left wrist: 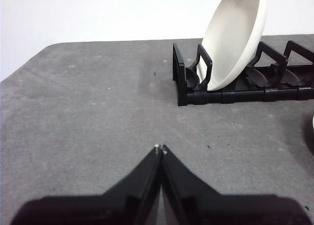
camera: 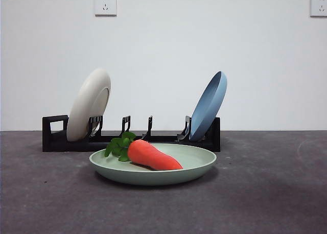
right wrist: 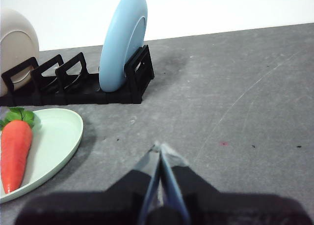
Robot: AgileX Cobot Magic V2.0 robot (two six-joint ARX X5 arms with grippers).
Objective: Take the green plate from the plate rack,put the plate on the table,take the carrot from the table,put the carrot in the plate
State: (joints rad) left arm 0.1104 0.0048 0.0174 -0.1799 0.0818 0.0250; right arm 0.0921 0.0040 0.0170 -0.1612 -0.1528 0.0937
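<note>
The green plate (camera: pixel 194 165) lies flat on the table (camera: pixel 265 193) in front of the plate rack (camera: pixel 56 139). The carrot (camera: pixel 153 156) rests inside it, leaves toward the rack. The right wrist view shows the same plate (right wrist: pixel 59 136) and carrot (right wrist: pixel 15 154) off to one side of my right gripper (right wrist: pixel 159 147), which is shut and empty above bare table. My left gripper (left wrist: pixel 160 148) is shut with nothing in it, over the table some way from the rack's handle end (left wrist: pixel 184 77). Neither arm appears in the front view.
A cream-white plate (camera: pixel 89 103) leans in the rack's left slot and a blue plate (camera: pixel 209 105) in its right slot; the middle slots hold nothing. A white wall stands behind the table.
</note>
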